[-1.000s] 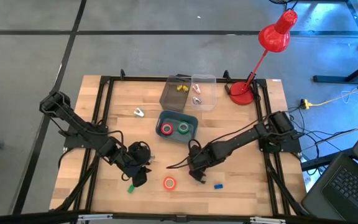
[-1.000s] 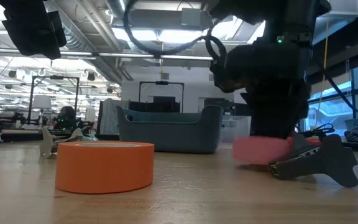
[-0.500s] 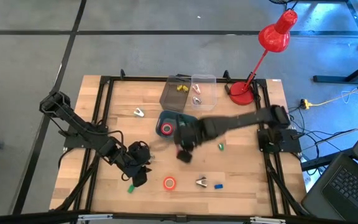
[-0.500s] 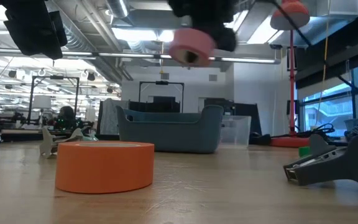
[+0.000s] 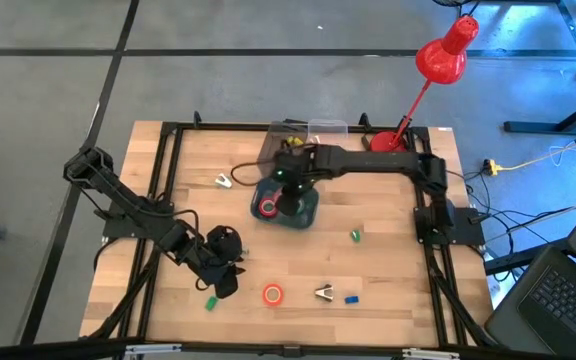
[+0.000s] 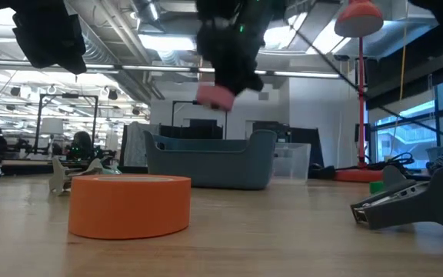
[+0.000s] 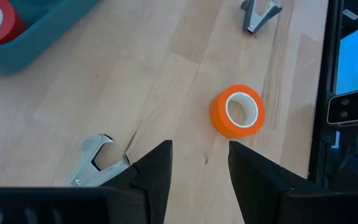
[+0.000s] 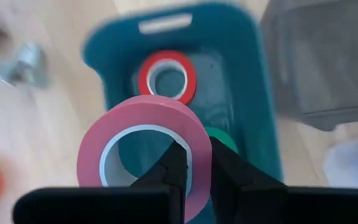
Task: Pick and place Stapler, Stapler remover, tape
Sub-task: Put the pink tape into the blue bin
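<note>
Right pincer (image 8: 194, 163) grips pink tape (image 8: 143, 155) above teal bin (image 8: 253, 81); left pincer (image 7: 197, 165) parted, empty.

A wooden table (image 5: 388, 270) carries a blue bin (image 5: 308, 214) directly under the right gripper (image 5: 290, 196), with two clear bins (image 5: 330, 160) just beyond it. An orange tape (image 5: 273, 294), a staple remover (image 5: 324, 292) and a blue block (image 5: 351, 298) lie beside the left gripper (image 5: 224, 285); a green block (image 5: 209, 302) lies just by it. A second remover (image 5: 224, 180), another green block (image 5: 355, 235) and a red lamp (image 5: 386, 150) sit further off
</note>
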### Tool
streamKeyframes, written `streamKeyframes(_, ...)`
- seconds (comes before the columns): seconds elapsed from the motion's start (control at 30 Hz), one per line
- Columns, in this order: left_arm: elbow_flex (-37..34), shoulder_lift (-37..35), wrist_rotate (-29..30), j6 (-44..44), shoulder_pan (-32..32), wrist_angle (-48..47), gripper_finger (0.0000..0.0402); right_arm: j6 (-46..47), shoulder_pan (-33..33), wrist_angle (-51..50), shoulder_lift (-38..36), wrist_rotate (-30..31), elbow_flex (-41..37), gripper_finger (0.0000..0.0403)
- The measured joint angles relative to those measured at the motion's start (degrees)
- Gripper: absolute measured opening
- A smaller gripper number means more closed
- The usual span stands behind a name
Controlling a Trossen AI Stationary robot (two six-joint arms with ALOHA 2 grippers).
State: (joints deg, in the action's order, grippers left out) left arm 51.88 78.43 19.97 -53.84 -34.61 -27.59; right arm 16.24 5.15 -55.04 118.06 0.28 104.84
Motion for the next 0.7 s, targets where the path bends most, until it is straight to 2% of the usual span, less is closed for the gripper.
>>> streamKeyframes(0.33, 0.0, 0.0, -0.3, -0.9, 0.0, 0.0, 0.0148, -4.9, 0.3, -0.8, 9.1, -0.1, 0.0, 0.0037)
streamKeyframes(0.7, 0.0, 0.0, -0.4, -0.5, 0.0, 0.0, 0.0148, -4.0, 0.0, -2.7, 11.0, -0.3, 0.1, 0.0045)
